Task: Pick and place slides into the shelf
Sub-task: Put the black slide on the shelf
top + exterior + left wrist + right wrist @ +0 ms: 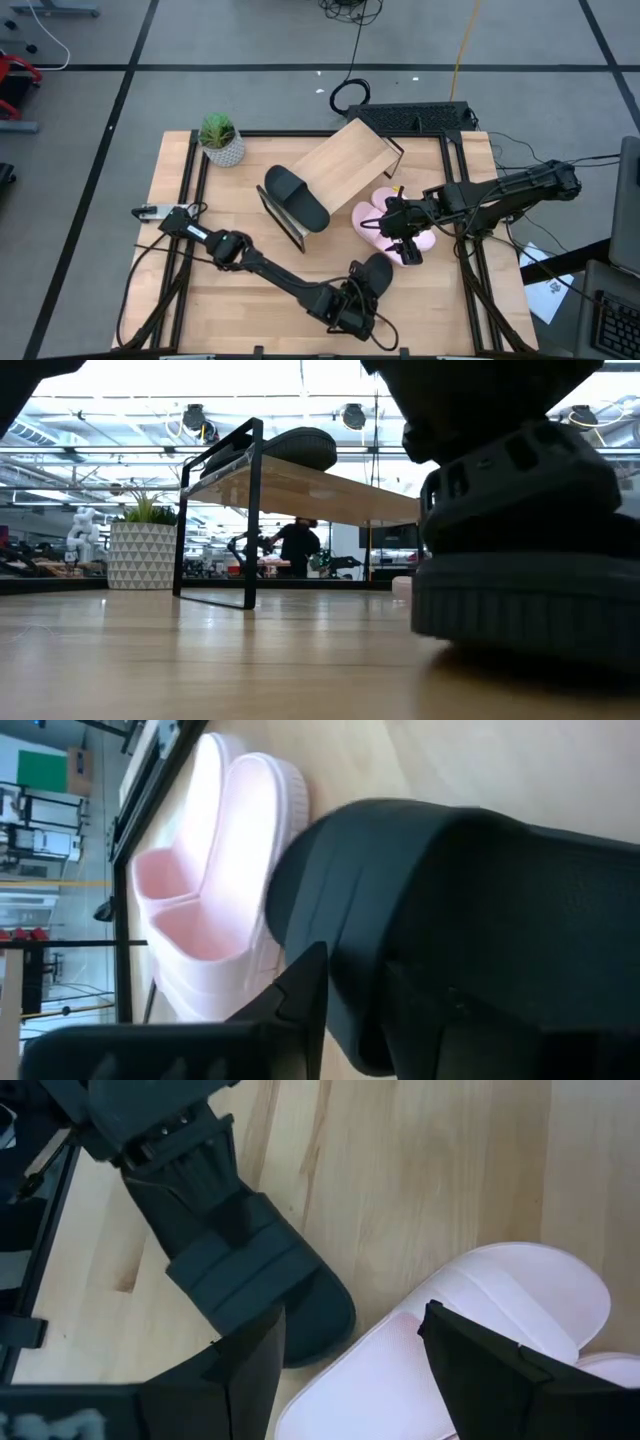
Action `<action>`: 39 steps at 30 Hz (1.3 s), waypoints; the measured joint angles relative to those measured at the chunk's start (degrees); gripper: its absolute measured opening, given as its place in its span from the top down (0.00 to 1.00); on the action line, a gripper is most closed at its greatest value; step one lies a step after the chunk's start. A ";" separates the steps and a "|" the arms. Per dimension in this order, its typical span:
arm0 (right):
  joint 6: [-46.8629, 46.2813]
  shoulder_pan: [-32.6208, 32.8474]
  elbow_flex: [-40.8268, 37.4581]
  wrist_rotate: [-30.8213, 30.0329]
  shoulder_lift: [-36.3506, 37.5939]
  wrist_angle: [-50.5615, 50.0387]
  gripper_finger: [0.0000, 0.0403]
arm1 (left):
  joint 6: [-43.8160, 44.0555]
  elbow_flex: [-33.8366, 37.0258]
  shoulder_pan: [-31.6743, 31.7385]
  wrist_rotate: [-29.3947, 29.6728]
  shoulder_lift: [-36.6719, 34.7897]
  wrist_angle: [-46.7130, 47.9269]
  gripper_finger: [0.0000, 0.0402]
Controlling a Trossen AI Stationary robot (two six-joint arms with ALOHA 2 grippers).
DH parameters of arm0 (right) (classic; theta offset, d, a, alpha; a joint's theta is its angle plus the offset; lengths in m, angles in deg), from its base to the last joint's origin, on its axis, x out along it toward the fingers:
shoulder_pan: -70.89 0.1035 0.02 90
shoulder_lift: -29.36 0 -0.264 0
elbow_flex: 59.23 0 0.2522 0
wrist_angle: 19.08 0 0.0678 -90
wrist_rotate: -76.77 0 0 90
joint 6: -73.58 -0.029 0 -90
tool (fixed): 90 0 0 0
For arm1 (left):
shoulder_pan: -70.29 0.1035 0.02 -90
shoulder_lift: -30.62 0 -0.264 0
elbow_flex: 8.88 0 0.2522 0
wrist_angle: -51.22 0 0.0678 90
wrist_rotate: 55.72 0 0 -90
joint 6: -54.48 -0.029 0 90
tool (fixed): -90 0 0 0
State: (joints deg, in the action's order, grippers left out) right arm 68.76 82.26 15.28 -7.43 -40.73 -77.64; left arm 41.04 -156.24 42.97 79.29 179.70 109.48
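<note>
A black slide [470, 920] fills the left wrist view, close up. It is about to be gripped by the left gripper [358, 300] at the table's near edge, likely to be carried to the shelf [345, 165]. One black slide [297, 198] is already laid there. The right gripper [403, 232] is part open over the pink slides [480, 1350], holding nothing. No writing can be read.

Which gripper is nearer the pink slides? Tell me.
Right. The right gripper hovers open directly over the pink slides; the left gripper sits farther toward the front edge, about to grip a black slide.
</note>
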 joint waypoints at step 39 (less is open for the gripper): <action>5.24 -0.28 -0.01 -14.42 0.89 3.64 0.43 | 18.03 -1.40 -5.29 7.07 -12.32 4.59 1.00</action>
State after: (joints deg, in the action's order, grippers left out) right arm 74.00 81.98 15.26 -21.85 -39.84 -74.00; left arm 59.07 -157.64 37.68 86.36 167.37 114.07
